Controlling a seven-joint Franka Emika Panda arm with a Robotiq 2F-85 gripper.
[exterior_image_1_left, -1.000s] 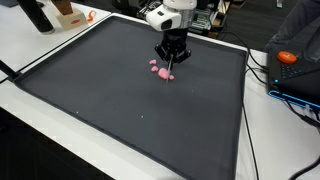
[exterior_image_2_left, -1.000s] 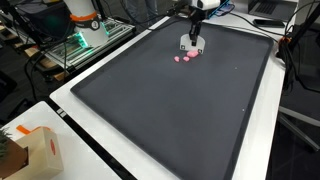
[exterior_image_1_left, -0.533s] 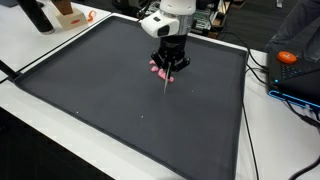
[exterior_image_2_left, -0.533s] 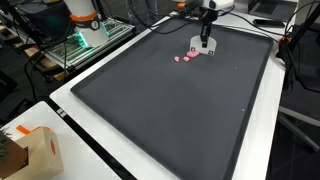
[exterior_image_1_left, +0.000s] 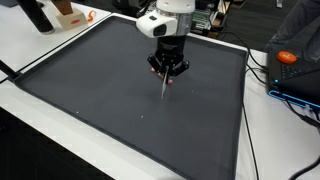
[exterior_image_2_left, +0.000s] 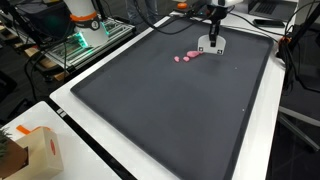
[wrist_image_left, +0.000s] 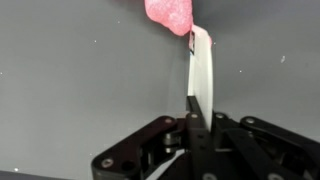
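Note:
My gripper (exterior_image_1_left: 167, 69) hangs above a large dark grey mat (exterior_image_1_left: 110, 100) and is shut on a thin white flat scraper (exterior_image_1_left: 166, 86) that points down from the fingers. In the wrist view the scraper (wrist_image_left: 201, 70) runs out from the shut jaws (wrist_image_left: 199, 122), and its tip reaches a pink lump (wrist_image_left: 170, 14). In an exterior view the gripper (exterior_image_2_left: 210, 45) sits beside and above several small pink pieces (exterior_image_2_left: 187, 57) that lie on the mat. In an exterior view the gripper mostly hides the pink pieces.
The mat (exterior_image_2_left: 170, 110) lies on a white table. A cardboard box (exterior_image_2_left: 35, 150) stands near one corner. An orange item (exterior_image_1_left: 287, 57) and cables lie beside the mat's edge. Lab gear with green lights (exterior_image_2_left: 85, 35) stands past the far side.
The gripper has risen from the pink pieces and shifted a little sideways, still holding the white scraper. The pink pieces stay on the mat.

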